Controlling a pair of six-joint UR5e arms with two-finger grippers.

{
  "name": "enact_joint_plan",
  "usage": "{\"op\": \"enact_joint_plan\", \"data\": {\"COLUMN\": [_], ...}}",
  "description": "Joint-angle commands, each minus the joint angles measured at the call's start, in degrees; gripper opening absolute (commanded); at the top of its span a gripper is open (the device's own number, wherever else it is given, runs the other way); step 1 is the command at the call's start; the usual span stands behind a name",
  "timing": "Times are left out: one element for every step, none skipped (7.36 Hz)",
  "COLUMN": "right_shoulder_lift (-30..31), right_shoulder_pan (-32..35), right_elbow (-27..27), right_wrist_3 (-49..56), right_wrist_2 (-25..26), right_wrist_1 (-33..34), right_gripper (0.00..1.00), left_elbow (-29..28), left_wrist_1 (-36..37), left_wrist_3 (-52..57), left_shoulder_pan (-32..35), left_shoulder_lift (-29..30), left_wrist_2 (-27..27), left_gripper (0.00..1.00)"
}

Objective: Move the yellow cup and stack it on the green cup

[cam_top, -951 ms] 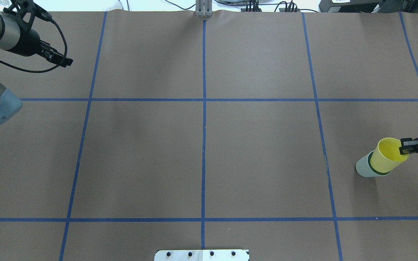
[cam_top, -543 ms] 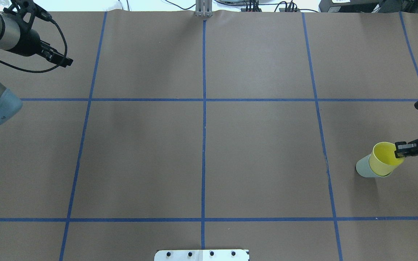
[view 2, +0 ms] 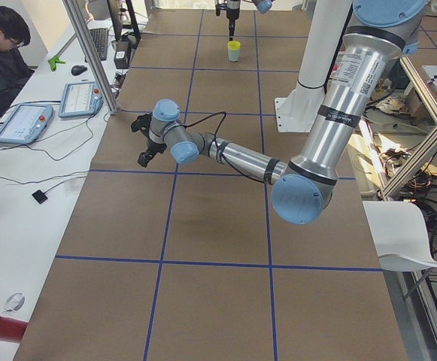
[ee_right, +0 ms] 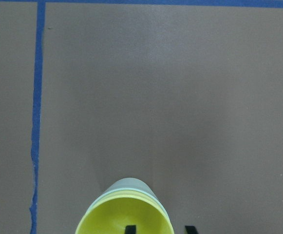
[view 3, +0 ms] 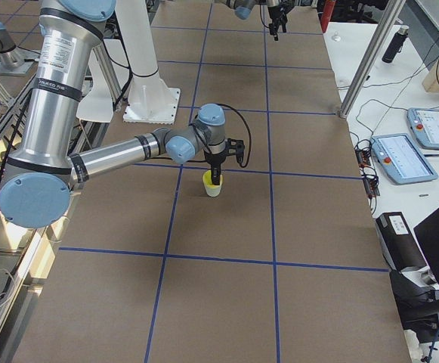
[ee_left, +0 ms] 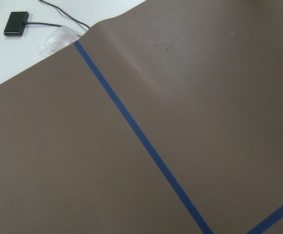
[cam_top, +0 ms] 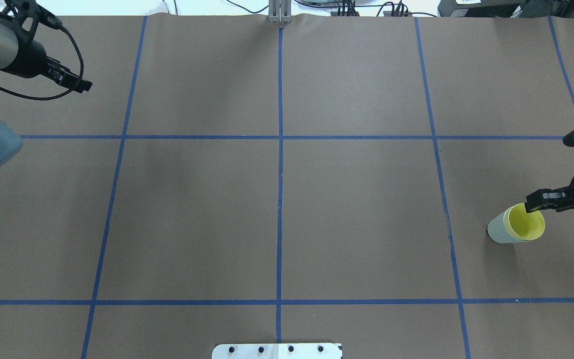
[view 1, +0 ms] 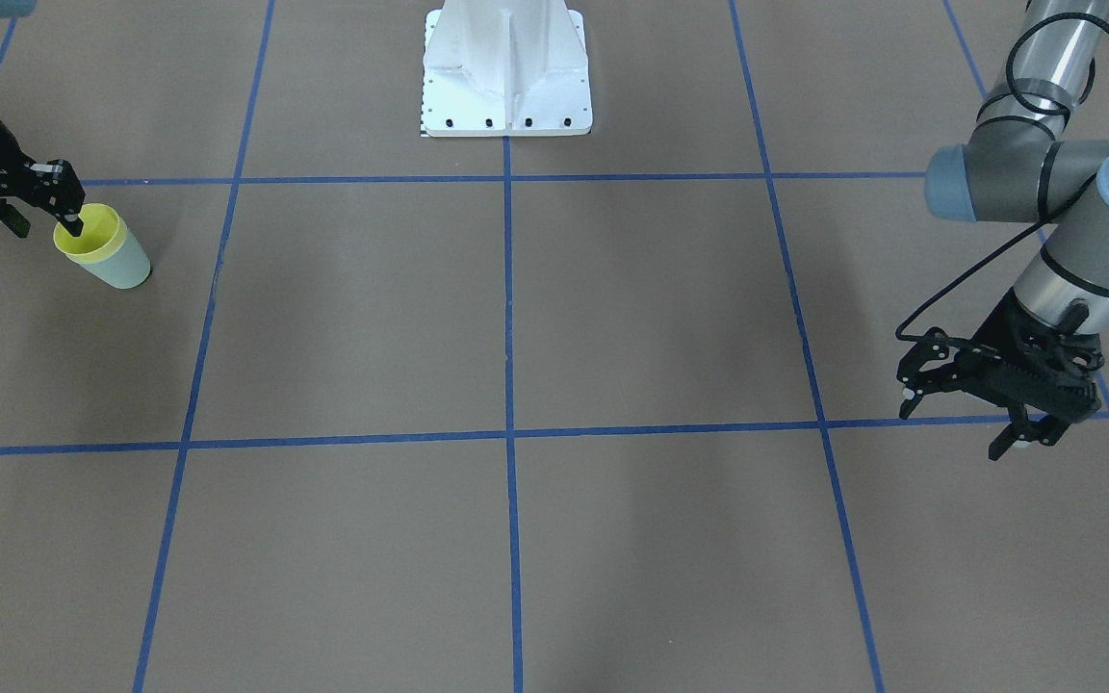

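The yellow cup (cam_top: 526,227) sits nested upright inside the green cup (cam_top: 497,232) at the table's right side. Only its rim and inside show above the green wall. Both also show in the front view, yellow (view 1: 88,236) in green (view 1: 126,269). My right gripper (view 1: 46,226) is at the rim, with one finger inside the yellow cup and the other outside. In the right wrist view the fingertips (ee_right: 130,229) straddle the rim with gaps, so it is open. My left gripper (view 1: 957,423) is open and empty far off at the table's left side.
Brown paper with a blue tape grid covers the table (cam_top: 277,199). The white robot base plate (cam_top: 277,350) is at the near edge. A person sits at a side desk with tablets (view 2: 22,120) beyond the table's far edge.
The yellow cup went from tilted and part-way in to fully seated in the green cup. My right gripper came down with it and let go of the rim. The left arm drew back slightly.
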State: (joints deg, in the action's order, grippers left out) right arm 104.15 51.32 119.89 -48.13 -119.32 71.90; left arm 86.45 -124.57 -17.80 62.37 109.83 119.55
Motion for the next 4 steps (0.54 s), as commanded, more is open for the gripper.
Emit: {"op": "enact_joint_plan", "data": {"right_shoulder_lift": [-0.4, -0.6, -0.6, -0.6], "right_shoulder_pan": [5.7, 10.7, 15.9, 20.7], "right_elbow": [-1.5, -3.3, -5.6, -8.2], "right_wrist_3": [12.0, 20.9, 28.2, 33.0], "right_wrist_2": [-1.3, -3.4, -5.9, -9.1], "right_wrist_1": [0.7, 2.7, 3.4, 3.3], "right_gripper": [1.00, 1.00, 1.00, 1.00], "left_elbow": [-0.2, -1.4, -1.7, -1.8], "left_wrist_1": [0.7, 1.9, 6.2, 11.7], "left_wrist_3": [3.7, 10.7, 17.5, 26.1], "left_shoulder_pan": [6.3, 9.7, 13.3, 16.9], "left_shoulder_lift": [-2.5, -4.7, -6.0, -7.8], "left_wrist_2": [5.9, 7.0, 7.7, 7.7], "left_gripper": [1.00, 1.00, 1.00, 1.00]}}
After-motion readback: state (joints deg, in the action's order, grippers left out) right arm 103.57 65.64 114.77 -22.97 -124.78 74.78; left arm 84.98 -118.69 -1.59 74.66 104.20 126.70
